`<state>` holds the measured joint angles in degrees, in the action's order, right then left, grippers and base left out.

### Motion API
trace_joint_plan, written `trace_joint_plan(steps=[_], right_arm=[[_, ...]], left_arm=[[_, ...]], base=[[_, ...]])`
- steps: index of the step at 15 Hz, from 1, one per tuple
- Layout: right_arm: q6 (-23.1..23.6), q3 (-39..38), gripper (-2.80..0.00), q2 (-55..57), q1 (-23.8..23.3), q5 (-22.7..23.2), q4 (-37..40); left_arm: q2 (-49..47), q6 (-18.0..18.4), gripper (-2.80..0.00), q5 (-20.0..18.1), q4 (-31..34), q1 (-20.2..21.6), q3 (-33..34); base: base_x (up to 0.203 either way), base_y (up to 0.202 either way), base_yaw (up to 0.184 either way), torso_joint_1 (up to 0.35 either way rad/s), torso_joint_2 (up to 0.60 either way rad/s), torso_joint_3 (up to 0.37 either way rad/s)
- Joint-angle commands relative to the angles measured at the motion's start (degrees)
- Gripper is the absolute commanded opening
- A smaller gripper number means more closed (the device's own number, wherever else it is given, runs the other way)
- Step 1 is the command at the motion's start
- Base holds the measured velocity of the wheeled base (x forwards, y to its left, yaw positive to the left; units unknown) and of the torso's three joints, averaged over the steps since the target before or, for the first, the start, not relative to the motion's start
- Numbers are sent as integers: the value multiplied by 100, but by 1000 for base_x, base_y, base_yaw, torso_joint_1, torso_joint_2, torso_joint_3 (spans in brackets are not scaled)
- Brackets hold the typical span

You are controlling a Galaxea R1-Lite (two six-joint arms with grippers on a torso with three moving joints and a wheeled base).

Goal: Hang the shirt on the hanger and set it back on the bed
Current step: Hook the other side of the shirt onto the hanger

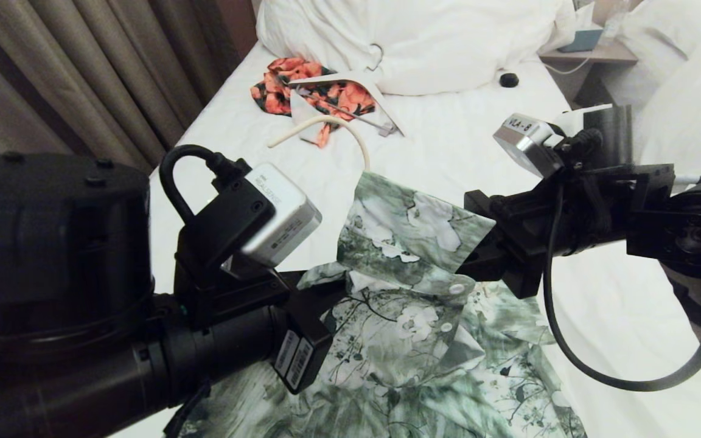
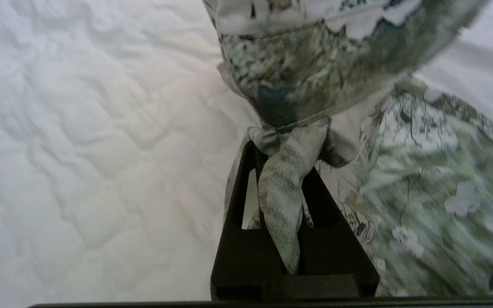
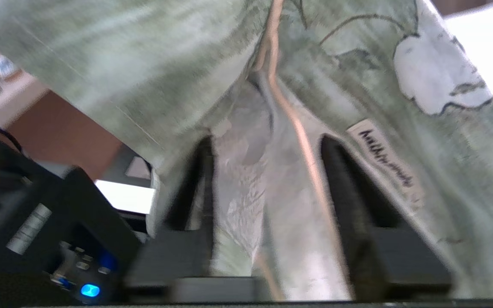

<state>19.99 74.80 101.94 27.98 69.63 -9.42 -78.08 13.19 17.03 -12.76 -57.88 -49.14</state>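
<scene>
White bed (image 1: 448, 158): one shirt (image 1: 411, 340), two hangers, two grippers.

Open white bed (image 1: 460, 152) beyond the raised shirt (image 1: 411, 243) — orange garment (image 1: 302, 85) and duvet (image 1: 423, 36) crowd its head.

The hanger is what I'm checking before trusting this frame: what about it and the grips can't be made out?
- Hanger: head view, only its hook shows; shirt covers the rest.
- Right gripper: right wrist view, blurred; jaws apart around cloth, contact unclear.
- Left gripper: head view, the shirt hides its fingertips.
</scene>
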Motion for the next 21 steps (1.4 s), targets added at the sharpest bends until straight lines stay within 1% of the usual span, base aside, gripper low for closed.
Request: trace_joint_plan(steps=[1,2,4,5,8,10,11,12,14,15,16,17,19,21], right_arm=[[-153,7,0,-240,19,-37,135],[-303,27,0,-440,32,-230,389],[-400,55,0,-840,34,-948,1032],[-431,59,0,-1009,9,-1117,1355],[-519,91,0,-1465,-144,-1316,2165],[-595,180,0,-1753,-157,-1991,2791],[-799,275,0,-1801,-172,-2205,2972],[-1059,329,0,-1849,-276,-2292,2993],[-1591,670,0,-1854,-541,-2317,2996],[-1940,868,0,-1854,-711,-2321,2993],[-2120,1004,0,-1850,-849,-2334,2990],[-2139,1048,0,-1842,-911,-2372,2990],[-2143,1050,0,-1744,-973,-2860,2953],[-2179,1001,0,-1774,-996,-2913,2983]], left_arm=[[25,8,-280,26,-206,22,5],[45,8,-280,37,-254,22,10],[99,8,-280,30,-254,22,2],[109,8,-280,37,-254,22,-8],[118,8,-280,29,-254,22,-76],[144,-1,-280,20,-254,22,-122],[160,-10,-280,14,-254,17,-146],[153,-19,-280,11,-254,14,-175],[126,-32,-280,7,-258,-4,-166],[100,-53,-280,3,-262,-11,-166],[93,-60,-280,2,-254,-13,-157],[95,-87,-280,2,-255,-14,-163],[109,-161,-280,11,-261,-100,-184],[109,-168,-280,11,-262,-101,-191]], base=[[0,0,0,0,0,0],[0,0,0,0,0,0],[0,0,0,0,0,0],[0,0,0,0,0,0],[0,0,0,0,0,0],[0,0,0,0,0,0],[0,0,0,0,0,0],[0,0,0,0,0,0],[0,0,0,0,0,0],[0,0,0,0,0,0],[0,0,0,0,0,0],[0,0,0,0,0,0],[0,0,0,0,0,0],[0,0,0,0,0,0]])
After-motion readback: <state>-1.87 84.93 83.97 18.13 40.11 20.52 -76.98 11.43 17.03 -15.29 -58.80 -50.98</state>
